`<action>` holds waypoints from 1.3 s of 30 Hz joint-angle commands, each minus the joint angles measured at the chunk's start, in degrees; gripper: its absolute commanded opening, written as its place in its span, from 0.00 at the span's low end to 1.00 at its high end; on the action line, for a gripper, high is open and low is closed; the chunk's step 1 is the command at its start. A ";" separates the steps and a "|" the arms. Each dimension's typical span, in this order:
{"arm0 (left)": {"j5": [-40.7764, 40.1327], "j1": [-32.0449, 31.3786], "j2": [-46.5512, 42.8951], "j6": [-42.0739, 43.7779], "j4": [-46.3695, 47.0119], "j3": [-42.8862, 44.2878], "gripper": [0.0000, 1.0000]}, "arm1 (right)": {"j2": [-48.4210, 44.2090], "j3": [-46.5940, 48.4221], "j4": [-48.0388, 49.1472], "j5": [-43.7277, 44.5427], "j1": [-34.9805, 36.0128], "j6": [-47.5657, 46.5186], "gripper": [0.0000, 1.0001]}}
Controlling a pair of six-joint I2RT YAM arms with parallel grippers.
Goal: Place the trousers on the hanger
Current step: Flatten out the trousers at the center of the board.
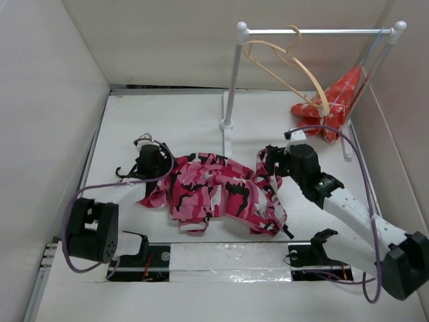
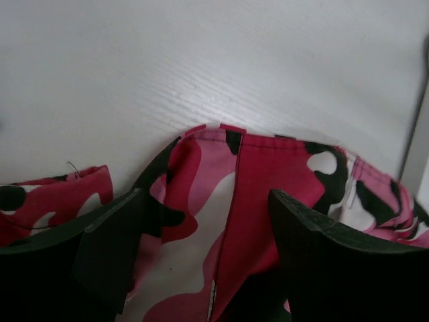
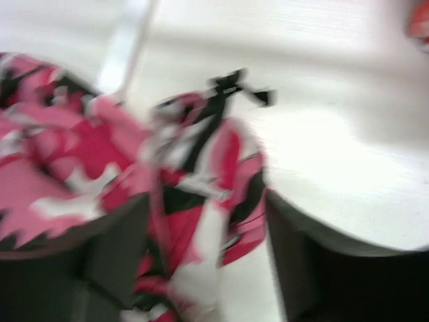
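soft, light camouflage trousers (image 1: pixel 214 191) lie crumpled on the white counter (image 1: pixel 167 121) between our two arms. we judge they will sag and slip, so the waistband or a hemmed edge looks like the best hold. our left fingers (image 2: pixel 100 248) are spread astride a hem. cloth bunches between our right fingers (image 3: pixel 322 268), but through the blur we cannot tell if they pinch it. the wooden hanger (image 1: pixel 293 67) hangs bare on the rail (image 1: pixel 315 31), well apart.

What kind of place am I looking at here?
Probably a robotics lab test cell: plain white walls box in a table, two robot arms sit at its edge, and a small rail holds a hanger.
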 commanded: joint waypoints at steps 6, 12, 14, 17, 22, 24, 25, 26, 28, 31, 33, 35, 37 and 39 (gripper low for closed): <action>2.30 -4.10 3.94 3.26 2.70 -1.28 0.55 | 12.67 4.76 12.04 -9.31 -2.17 -3.51 0.97; 5.29 -4.10 2.00 2.91 4.28 -3.21 0.19 | 19.61 6.60 12.77 -5.53 0.31 -2.54 1.00; 5.73 -4.10 1.74 2.82 4.46 -3.04 0.12 | 19.79 6.52 13.81 -4.65 1.71 -1.75 1.00; 5.99 -4.10 1.48 3.08 4.20 -3.12 0.02 | 17.78 5.38 15.83 -2.28 4.34 -1.57 1.00; 6.35 -4.10 1.74 2.64 5.61 -3.74 0.00 | 18.19 5.81 15.59 4.39 5.76 -0.78 0.99; 6.35 -4.10 1.92 2.73 5.78 -3.65 0.00 | 20.22 6.69 13.64 5.46 4.71 -0.34 0.95; 6.35 -4.10 1.74 2.38 6.04 -4.00 0.00 | 21.10 6.26 13.91 6.24 3.84 -0.08 0.93; 6.35 -4.10 1.04 2.12 6.48 -4.53 0.00 | 22.24 5.99 14.00 6.51 3.31 0.36 0.92; 6.00 -4.10 0.25 1.16 6.49 -4.62 0.00 | 22.34 4.24 14.78 7.39 1.46 1.06 0.90; 5.91 -4.10 -1.95 0.01 6.66 -3.92 0.00 | 21.81 3.44 15.58 7.57 -1.43 1.16 0.88; 6.17 -4.10 -3.97 -1.74 7.54 -4.01 0.00 | 21.03 3.61 15.41 6.17 -2.76 0.45 0.49; 5.22 -4.10 -5.98 -3.24 7.19 -3.40 0.00 | 19.19 3.53 14.70 6.07 -3.99 0.45 0.28; 2.33 -4.10 -9.49 -4.12 4.83 -2.26 0.00 | 14.27 2.92 13.65 7.04 -5.47 0.97 0.12; 0.12 -4.10 -12.83 -4.99 3.77 -1.99 0.00 | 10.14 2.22 12.94 7.83 -6.97 1.07 0.11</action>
